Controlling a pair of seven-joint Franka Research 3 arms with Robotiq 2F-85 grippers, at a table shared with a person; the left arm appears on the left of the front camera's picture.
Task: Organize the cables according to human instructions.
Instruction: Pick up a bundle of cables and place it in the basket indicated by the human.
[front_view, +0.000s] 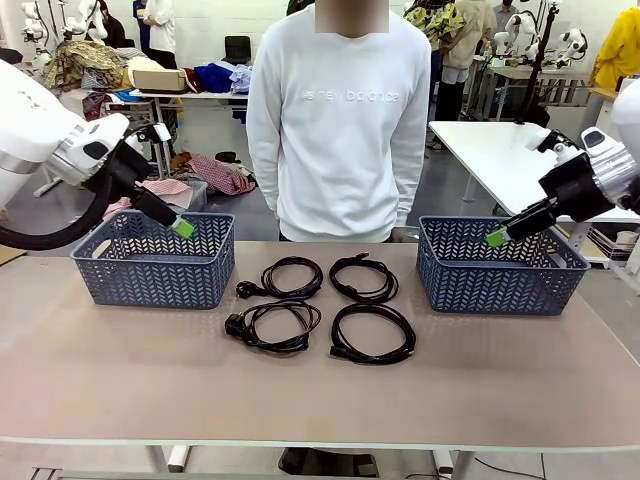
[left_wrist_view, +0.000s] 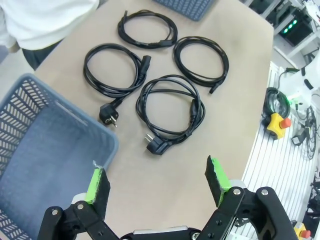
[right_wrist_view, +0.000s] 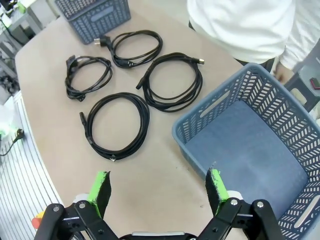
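Note:
Several black cables lie coiled in a two-by-two block at the middle of the table: two far coils (front_view: 290, 277) (front_view: 364, 277) and two near coils (front_view: 275, 326) (front_view: 373, 333). The left pair carries chunky plugs. My left gripper (front_view: 183, 227) hangs open over the near right corner of the left basket (front_view: 150, 275), holding nothing. Its wrist view shows the open gripper (left_wrist_view: 157, 182) above the table beside that basket (left_wrist_view: 70, 107), with the coils (left_wrist_view: 170, 111) beyond. My right gripper (front_view: 497, 237) hangs open over the right basket (front_view: 500, 285), also empty (right_wrist_view: 159, 187), with a coil (right_wrist_view: 119, 125) ahead of it.
A person in a white sweater (front_view: 340, 120) stands at the far edge behind the cables, arms down. Both blue lattice baskets are empty; the right basket (right_wrist_view: 186, 131) shows a bare floor. Bare tabletop (front_view: 320, 400) runs along the near edge.

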